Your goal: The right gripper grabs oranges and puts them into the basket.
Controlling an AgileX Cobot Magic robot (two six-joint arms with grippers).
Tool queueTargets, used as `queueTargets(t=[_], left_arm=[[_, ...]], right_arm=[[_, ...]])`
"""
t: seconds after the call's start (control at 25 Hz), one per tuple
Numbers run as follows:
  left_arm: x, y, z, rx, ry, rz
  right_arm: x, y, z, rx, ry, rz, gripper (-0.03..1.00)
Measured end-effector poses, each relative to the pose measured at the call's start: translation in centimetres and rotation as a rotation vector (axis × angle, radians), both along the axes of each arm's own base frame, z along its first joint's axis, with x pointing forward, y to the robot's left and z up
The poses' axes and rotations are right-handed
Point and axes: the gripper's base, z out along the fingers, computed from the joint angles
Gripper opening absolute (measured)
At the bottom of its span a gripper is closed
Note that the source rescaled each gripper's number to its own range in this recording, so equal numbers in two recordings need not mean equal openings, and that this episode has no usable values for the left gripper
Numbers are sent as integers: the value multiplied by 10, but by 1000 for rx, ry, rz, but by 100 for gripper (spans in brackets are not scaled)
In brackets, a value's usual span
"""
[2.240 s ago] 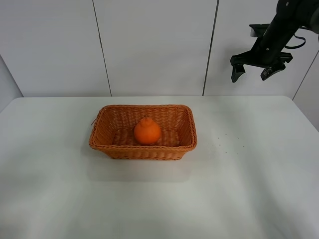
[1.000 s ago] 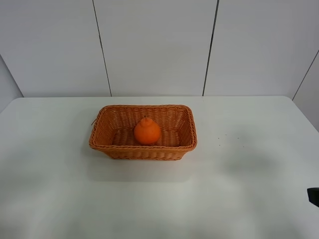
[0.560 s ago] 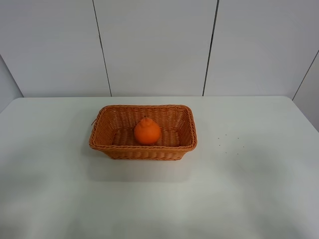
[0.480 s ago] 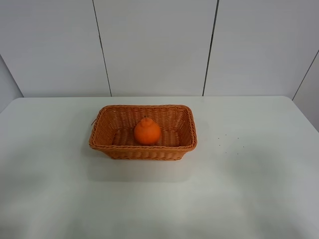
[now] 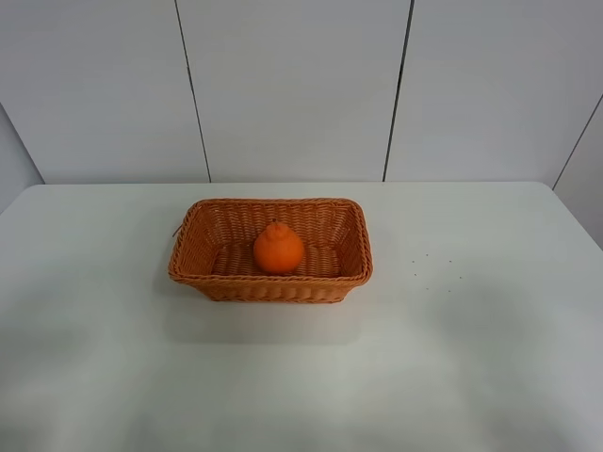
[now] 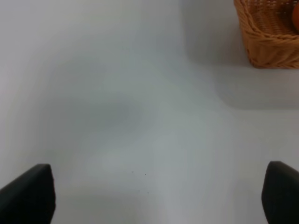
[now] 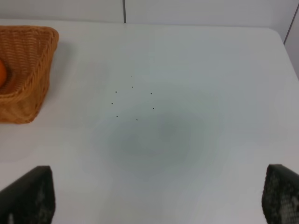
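The orange (image 5: 278,250) sits inside the wicker basket (image 5: 273,287) at the middle of the white table. Neither arm shows in the exterior high view. In the right wrist view my right gripper (image 7: 159,200) is open and empty, its two black fingertips (image 7: 28,193) wide apart above bare table, to the right of the basket (image 7: 23,70); a sliver of the orange (image 7: 2,74) shows. In the left wrist view my left gripper (image 6: 159,200) is open and empty over bare table, away from the basket's corner (image 6: 266,42).
The white table (image 5: 471,358) spreads wide around the basket, with a few tiny dark specks (image 5: 429,268) to its right. A panelled white wall (image 5: 283,85) stands behind the table's far edge.
The right arm, raised at the upper right 2.2 s ago with its claw open, has withdrawn out of the exterior high view. The orange and the basket have not moved.
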Motion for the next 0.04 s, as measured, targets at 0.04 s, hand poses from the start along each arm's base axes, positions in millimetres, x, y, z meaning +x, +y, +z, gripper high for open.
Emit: queueTargets(t=[0.04], left_arm=[[0, 0, 0, 0, 0, 0]], right_arm=[[0, 0, 0, 0, 0, 0, 98]])
